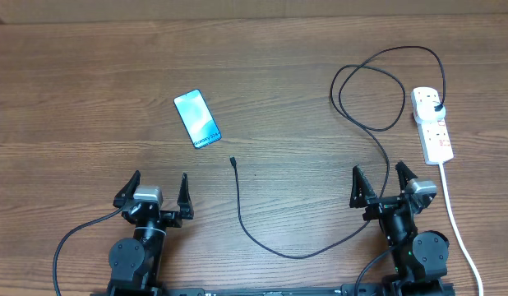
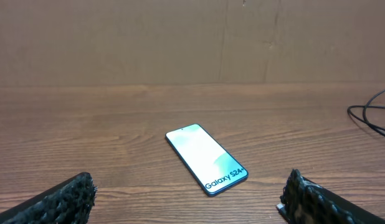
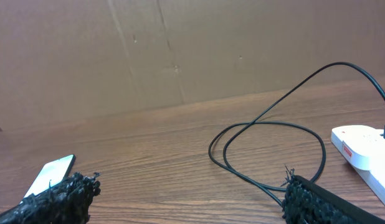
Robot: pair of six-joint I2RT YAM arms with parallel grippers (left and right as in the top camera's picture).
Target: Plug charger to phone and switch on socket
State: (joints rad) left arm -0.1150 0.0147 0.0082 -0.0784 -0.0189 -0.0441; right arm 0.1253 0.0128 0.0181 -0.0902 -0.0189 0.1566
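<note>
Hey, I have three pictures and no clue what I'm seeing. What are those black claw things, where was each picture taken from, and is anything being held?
Two robot arms sit at a wooden table. One picture looks down from above; the other two come from a camera on each wrist, so the black tips at the bottom are that arm's own fingers. The left end effector and right end effector both stand open and hold nothing. On the table lie a lit phone, a black charger cable whose free tip is apart from the phone, and a white power strip with the cable's plug in it.
</note>
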